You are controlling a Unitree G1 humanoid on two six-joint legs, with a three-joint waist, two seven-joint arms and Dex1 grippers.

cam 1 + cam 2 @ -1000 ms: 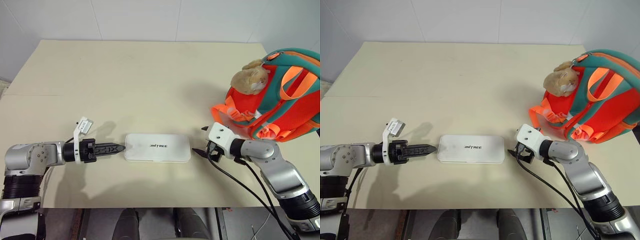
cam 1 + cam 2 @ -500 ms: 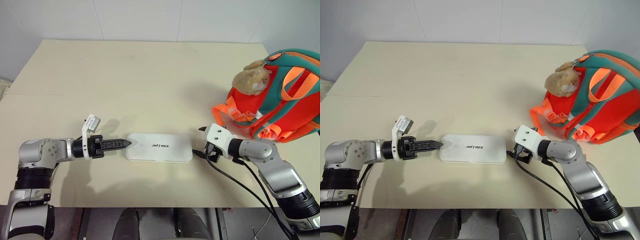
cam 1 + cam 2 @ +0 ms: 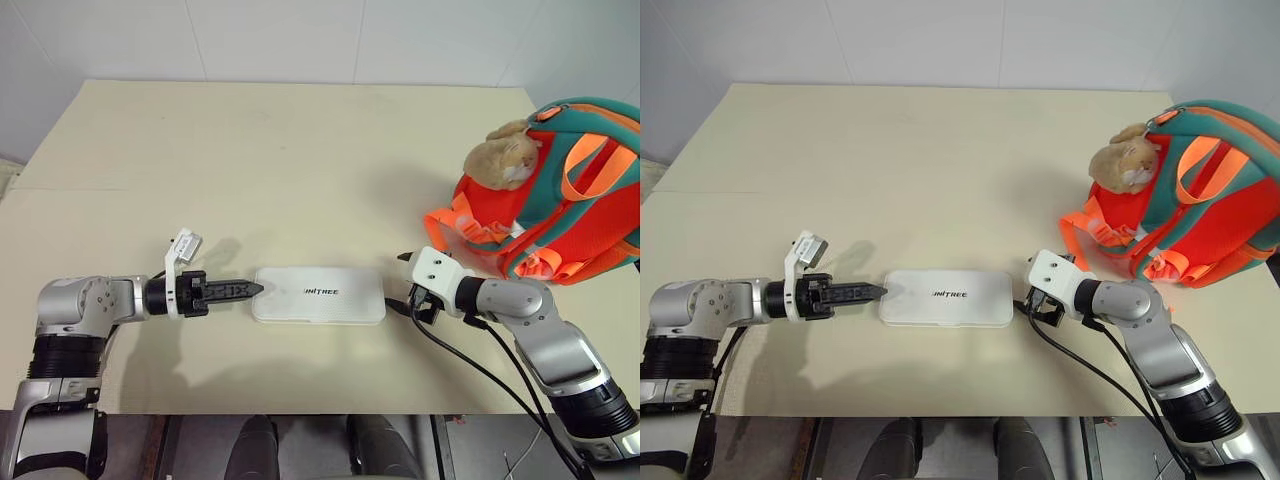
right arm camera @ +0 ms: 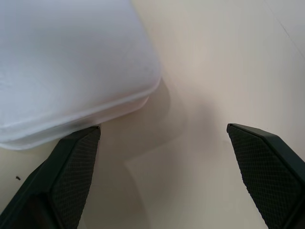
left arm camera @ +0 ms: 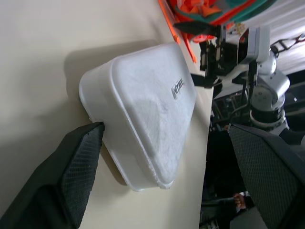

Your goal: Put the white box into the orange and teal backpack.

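Observation:
The white box (image 3: 318,294) lies flat near the table's front edge, with its dark lettering facing up. My left gripper (image 3: 256,288) is level at the box's left end. In the left wrist view it is open, one finger (image 5: 78,164) at the middle of the box's left end. My right gripper (image 3: 398,282) is open at the box's right end, and its wrist view shows a finger (image 4: 71,164) beside the box's rounded corner (image 4: 71,71). The orange and teal backpack (image 3: 570,215) stands at the far right with a tan plush charm (image 3: 505,160) on it.
The beige table (image 3: 300,150) stretches wide behind the box. Orange straps (image 3: 450,222) trail from the backpack toward my right gripper. A black cable (image 3: 480,365) hangs from my right wrist over the table's front edge.
My left gripper edged a little to the right, up to the box's left end, then held still. The right gripper edged a little to the left; the box and backpack have not moved.

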